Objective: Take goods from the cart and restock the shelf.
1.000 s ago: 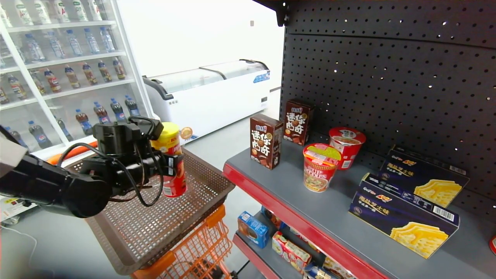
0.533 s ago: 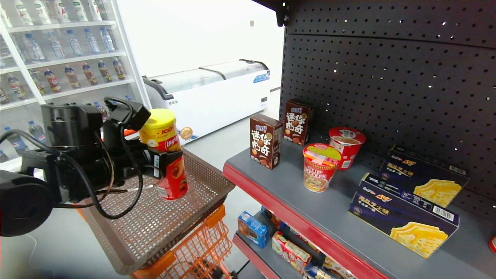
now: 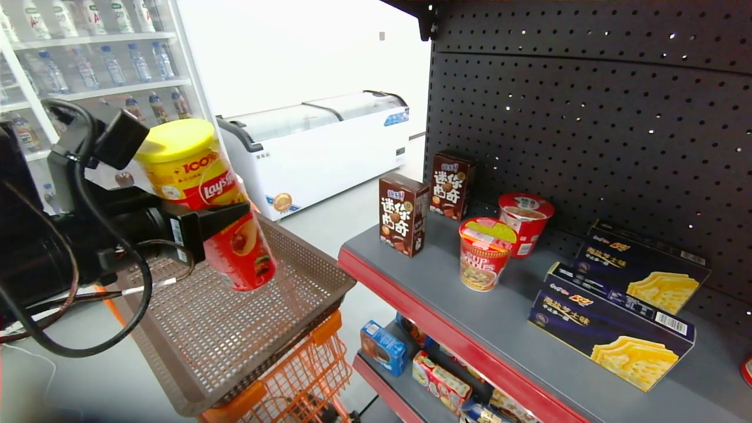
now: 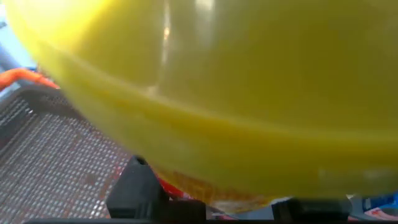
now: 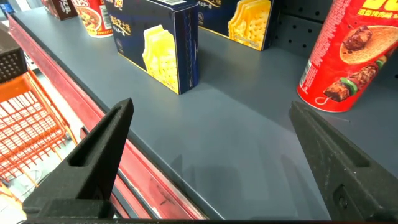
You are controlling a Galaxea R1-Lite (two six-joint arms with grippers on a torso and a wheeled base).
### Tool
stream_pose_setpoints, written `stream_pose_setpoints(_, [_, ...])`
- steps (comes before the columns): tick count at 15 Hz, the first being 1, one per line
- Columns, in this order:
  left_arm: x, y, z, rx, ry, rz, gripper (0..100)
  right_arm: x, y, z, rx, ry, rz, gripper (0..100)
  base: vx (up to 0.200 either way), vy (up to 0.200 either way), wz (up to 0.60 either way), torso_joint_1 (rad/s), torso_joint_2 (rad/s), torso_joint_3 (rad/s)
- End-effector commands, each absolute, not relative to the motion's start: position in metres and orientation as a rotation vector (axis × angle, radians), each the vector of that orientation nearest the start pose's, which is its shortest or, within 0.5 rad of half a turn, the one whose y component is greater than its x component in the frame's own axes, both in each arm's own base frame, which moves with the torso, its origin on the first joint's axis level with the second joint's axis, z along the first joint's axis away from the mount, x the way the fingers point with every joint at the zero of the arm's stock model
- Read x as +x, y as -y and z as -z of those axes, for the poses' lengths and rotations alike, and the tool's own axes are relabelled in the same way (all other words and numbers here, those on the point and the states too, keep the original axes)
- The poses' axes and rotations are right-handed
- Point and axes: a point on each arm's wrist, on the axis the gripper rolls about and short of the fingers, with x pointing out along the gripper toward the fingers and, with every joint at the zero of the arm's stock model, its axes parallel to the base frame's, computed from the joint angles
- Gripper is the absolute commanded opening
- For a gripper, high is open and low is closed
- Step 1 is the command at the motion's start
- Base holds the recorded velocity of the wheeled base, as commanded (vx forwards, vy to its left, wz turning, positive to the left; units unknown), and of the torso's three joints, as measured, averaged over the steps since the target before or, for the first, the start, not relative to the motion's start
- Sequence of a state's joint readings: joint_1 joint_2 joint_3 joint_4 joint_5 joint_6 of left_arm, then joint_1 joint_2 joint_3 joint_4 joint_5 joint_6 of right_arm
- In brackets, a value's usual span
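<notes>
The left gripper (image 3: 222, 234) is closed on the chip can (image 3: 197, 182). Its black fingers (image 3: 218, 216) press the red body of the can just under the yellow part. The can is tilted, with the yellow lid up and toward the robot and the bottom pointing away and down. In the left wrist view the yellow lid (image 4: 217, 93) is very close to the camera, and both black fingers show under it.

Directly below this gripper is the brown tray (image 3: 235, 341) of the cart, and the can hangs in the air over it, not touching it. Under the tray is the orange basket (image 3: 305, 376). To the right of the gripper, well apart, is the grey shelf (image 3: 435, 276) with its red front edge. On it stand two brown boxes (image 3: 402, 214), then two cup noodles (image 3: 485, 254), and farther away two dark blue cracker boxes (image 3: 611, 329). Behind the gripper are a white freezer (image 3: 317, 147) and a drinks cooler (image 3: 88, 88).

The right gripper (image 5: 211, 162) is spread wide with nothing between its fingers (image 5: 93, 162). It hovers low over the grey shelf board (image 5: 236, 137). Ahead of it stand two cracker boxes (image 5: 168, 46). Near one finger stands a second red can (image 5: 345, 56), upright on the shelf.
</notes>
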State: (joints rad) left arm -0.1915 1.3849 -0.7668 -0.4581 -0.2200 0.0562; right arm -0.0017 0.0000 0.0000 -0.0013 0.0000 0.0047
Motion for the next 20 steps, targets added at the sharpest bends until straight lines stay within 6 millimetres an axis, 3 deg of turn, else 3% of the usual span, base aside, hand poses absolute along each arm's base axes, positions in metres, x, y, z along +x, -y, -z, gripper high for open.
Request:
stream_pose_setpoints(1, [0.213, 0.040, -0.249, 0.049, -0.138, 0.388, 0, -0.023, 0.000, -0.076, 0.005, 0.002, 0.002, 100, 0.000, 0.000, 0.00, 0.000, 0.00, 0.000])
stream_pose_setpoints(3, [0.209, 0.029, -0.259, 0.041, -0.128, 0.359, 0, -0.023, 0.000, -0.076, 0.005, 0.002, 0.002, 100, 0.000, 0.000, 0.00, 0.000, 0.00, 0.000])
stream_pose_setpoints(8, [0.186, 0.025, -0.257, 0.021, -0.167, 0.525, 0, -0.023, 0.000, -0.076, 0.005, 0.002, 0.002, 100, 0.000, 0.000, 0.00, 0.000, 0.00, 0.000])
stream_pose_setpoints(14, [0.183, 0.037, -0.249, 0.018, -0.201, 0.626, 0, -0.023, 0.000, -0.076, 0.005, 0.002, 0.002, 100, 0.000, 0.000, 0.00, 0.000, 0.00, 0.000])
stream_pose_setpoints(16, [0.181, 0.050, -0.246, 0.003, -0.204, 0.806, 0, -0.023, 0.000, -0.076, 0.005, 0.002, 0.002, 100, 0.000, 0.000, 0.00, 0.000, 0.00, 0.000])
stream_pose_setpoints(20, [0.190, 0.060, -0.253, 0.012, -0.197, 0.851, 0, -0.023, 0.000, -0.076, 0.005, 0.002, 0.000, 100, 0.000, 0.000, 0.00, 0.000, 0.00, 0.000])
